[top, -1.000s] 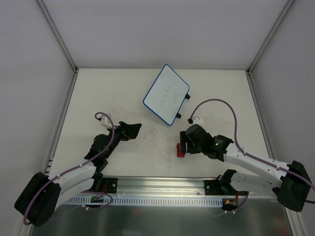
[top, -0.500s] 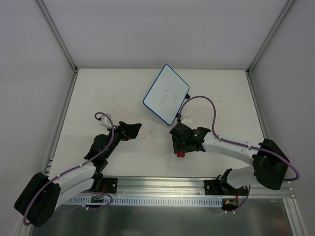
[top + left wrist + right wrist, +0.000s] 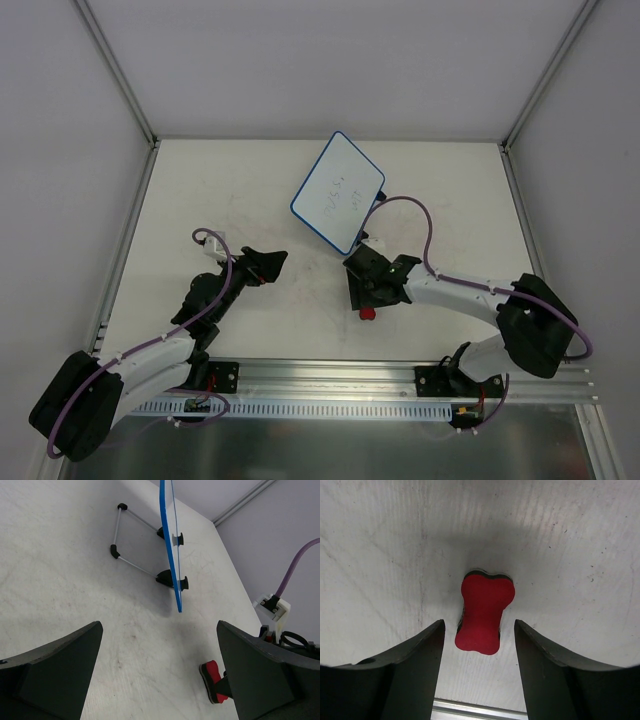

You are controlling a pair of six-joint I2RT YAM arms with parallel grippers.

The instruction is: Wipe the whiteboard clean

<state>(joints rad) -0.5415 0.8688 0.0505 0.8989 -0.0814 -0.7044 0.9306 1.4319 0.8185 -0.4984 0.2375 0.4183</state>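
Straddling the red eraser (image 3: 484, 612) on the table (image 3: 230, 200), right gripper (image 3: 479, 625) spread, fingers clear of it either side. Left gripper (image 3: 160, 630) also spread, holding nothing. Whiteboard (image 3: 338, 192) stands propped at far centre, faint handwriting visible, just beyond the right gripper.

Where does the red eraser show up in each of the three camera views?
Top external: red eraser low centre, poking out below the right gripper.
Left wrist: eraser bottom right, on the table nearer than the whiteboard.
Right wrist: eraser dead centre, between the open fingers.
Shared landmark: the right gripper, at the eraser in every view, though mostly hidden in the left wrist view.
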